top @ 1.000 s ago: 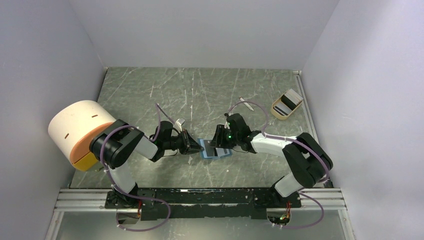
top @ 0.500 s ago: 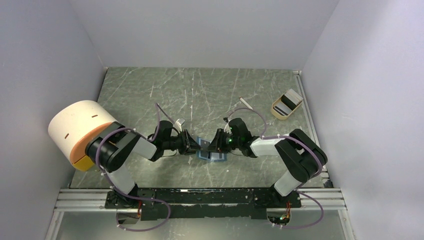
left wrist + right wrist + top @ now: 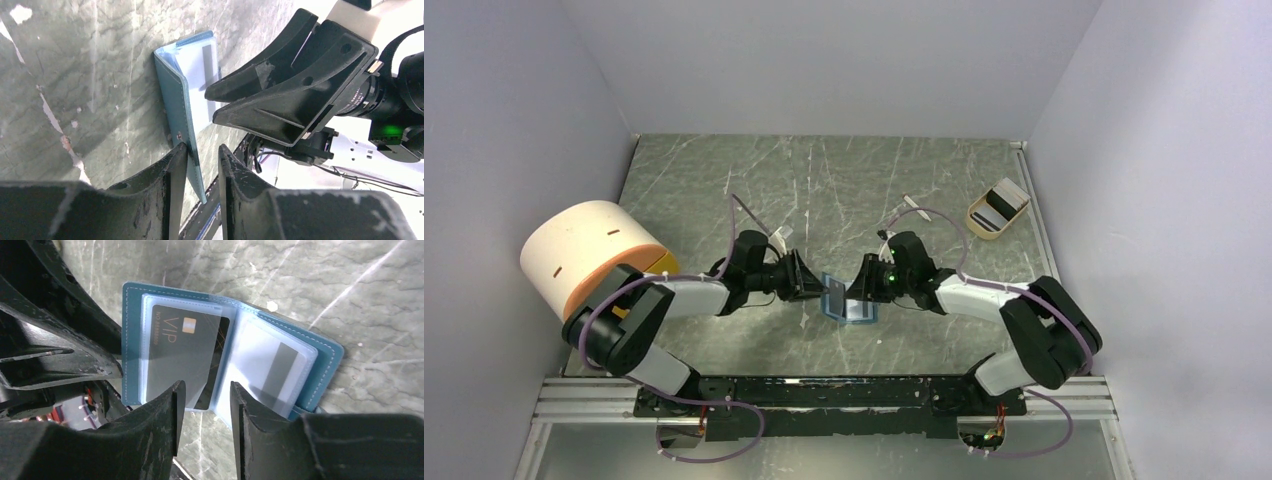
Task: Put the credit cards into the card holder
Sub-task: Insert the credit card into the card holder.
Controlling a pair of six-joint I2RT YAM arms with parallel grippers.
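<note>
The teal card holder lies open on the table between both grippers, also in the top view. A dark VIP credit card sits tilted in its left sleeve, its lower corner sticking out. A pale card with a grey stripe is in the right sleeve. My right gripper is open just in front of the dark card's corner, holding nothing. My left gripper is open. The raised cover of the card holder leans against one of its fingers, with a gap to the other.
A small tan tray with cards in it stands at the back right. A thin white stick lies behind the right gripper. A large cream and orange cylinder stands at the left edge. Grey walls enclose the table.
The left gripper's jaws have parted from the cover they pinched. The left gripper has risen a little. The right gripper has shifted slightly right, and the holder with it.
</note>
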